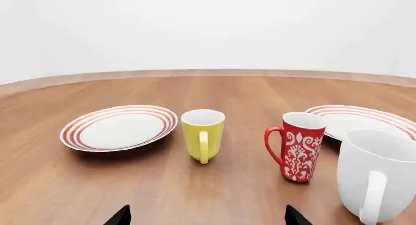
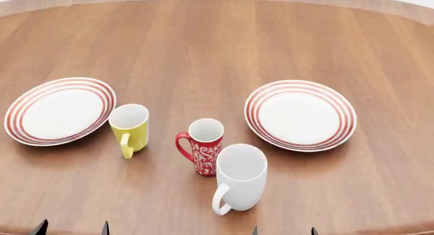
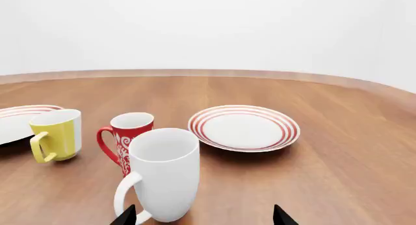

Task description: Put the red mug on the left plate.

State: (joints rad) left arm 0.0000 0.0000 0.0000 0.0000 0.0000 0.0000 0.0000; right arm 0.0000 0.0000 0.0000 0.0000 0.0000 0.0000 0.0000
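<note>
Tabletop arrangement seen from the head camera and both wrist cameras. The table (image 2: 224, 36) is round-edged, with a smooth brown wood-grain surface running in long planks.

The red mug (image 2: 205, 152) stands upright near the middle of the near side. It is a tall, slightly tapered cylinder, glossy red with a white floral scroll pattern, white inside, its red loop handle turned toward the left. It rests directly on the wood, well apart from the left plate (image 2: 60, 110), a wide, shallow round white dish with several thin concentric red rings around its rim.

Between the two stands the yellow mug (image 2: 130, 128), plain and glossy with a white interior, its handle facing the near edge; it sits just beside the left plate's rim and occupies the straight line from the red mug to that plate. The white mug (image 2: 239, 179), larger, plain and smooth, stands just beside the red mug on its near-right side, partly overlapping it in the right wrist view; whether they touch cannot be told. The right plate (image 2: 300, 114), identical in pattern, lies on the far right side of the red mug.

The left gripper (image 2: 72, 229) and right gripper (image 2: 283, 231) show only as dark pointed fingertips at the near edge. Each pair of tips is spread apart with nothing between them.
</note>
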